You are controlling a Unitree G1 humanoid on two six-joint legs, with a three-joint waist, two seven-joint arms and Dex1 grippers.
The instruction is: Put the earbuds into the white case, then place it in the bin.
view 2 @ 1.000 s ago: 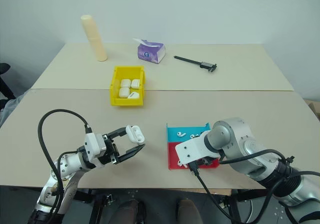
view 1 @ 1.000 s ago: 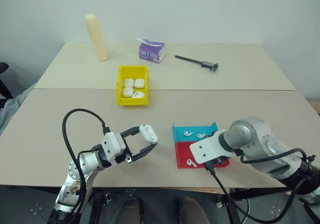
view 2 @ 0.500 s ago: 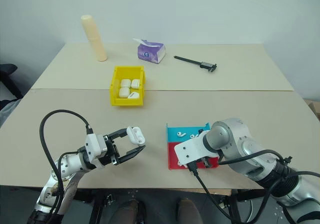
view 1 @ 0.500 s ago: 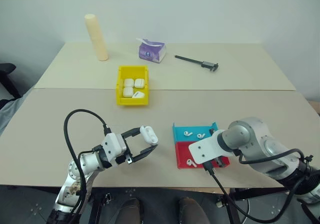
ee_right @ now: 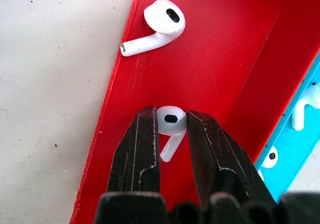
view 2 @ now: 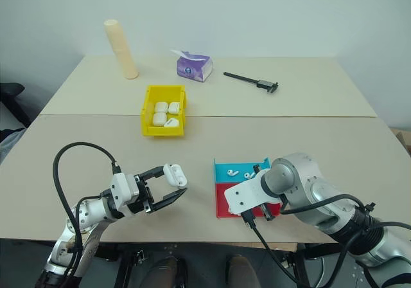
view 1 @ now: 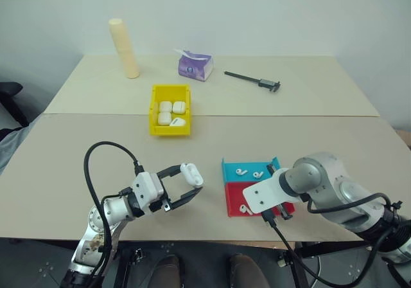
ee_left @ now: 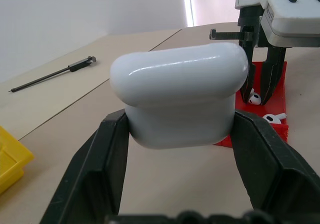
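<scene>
Case [ee_left: 179, 101] (lid open) is clamped level above the desk [view 1: 321, 95] in the left claw [view 1: 190, 185], presented for loading, while the right claw [ee_right: 172, 134] pinches an earbud [ee_right: 170, 124] in the red tray [ee_right: 225, 74].

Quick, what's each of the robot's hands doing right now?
Left gripper: shut on the white case, held above the table.
Right gripper: shut on an earbud in the red tray.

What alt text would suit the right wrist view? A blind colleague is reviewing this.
The right hand pinches a white earbud between its two black fingers, inside the red tray. A second earbud lies loose in the same tray, with the teal tray alongside holding more earbuds.
</scene>
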